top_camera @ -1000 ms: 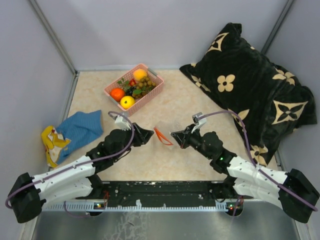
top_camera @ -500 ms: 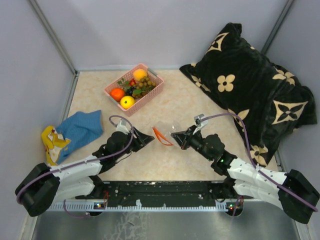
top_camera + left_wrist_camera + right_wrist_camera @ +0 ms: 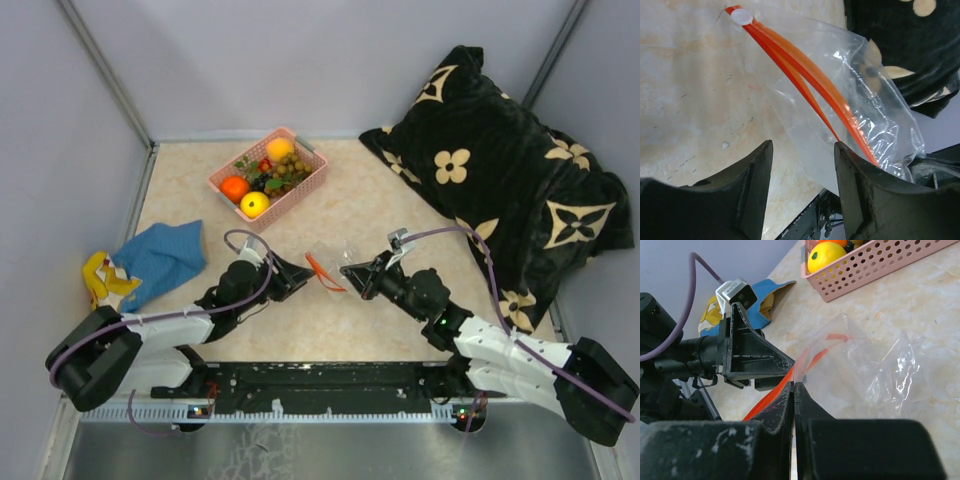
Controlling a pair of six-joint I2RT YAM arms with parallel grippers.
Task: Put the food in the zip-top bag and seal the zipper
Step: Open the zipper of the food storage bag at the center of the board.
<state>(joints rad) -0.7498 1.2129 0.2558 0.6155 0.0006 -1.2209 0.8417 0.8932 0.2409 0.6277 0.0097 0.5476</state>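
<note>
Pincers first: the right gripper (image 3: 794, 385) is clamped tight, fingers pressed flat together, with the clear film of the zip-top bag (image 3: 875, 365) pinched at their tips right next to the zipper (image 3: 767, 399). The left gripper (image 3: 803, 147) is released, with a clear gap between its two fingers. The orange strip runs down toward that gap and ends by the finger on the right side of the wrist view. I can't tell if it actually touches the finger. Nothing is gripped on that side.

The bag hangs over mid-table, between the two grippers, near the front edge and well apart from the basket (image 3: 268, 178). Its pinched end is raised a bit and the rest hangs crinkled in the air. From the left wrist view the two halves of the zipper are spread apart for part of their length, with a white slider tab (image 3: 742, 16) at the far end.

Counts:
- 1 bag, 1 zipper, 1 slider tab
- 1 pink basket, holding all the food (image 3: 265, 178)
- 1 orange fruit (image 3: 235, 188)
- 2 yellowish round fruits (image 3: 254, 204)
- 1 tan berry cluster (image 3: 290, 168)
- 1 dark grape bunch, as far as I can make out
- 1 small red piece (image 3: 264, 165)
- 1 blue-and-yellow cloth (image 3: 150, 262) at the left
- 1 black pillow (image 3: 500, 170) with cream flowers at the right
</note>
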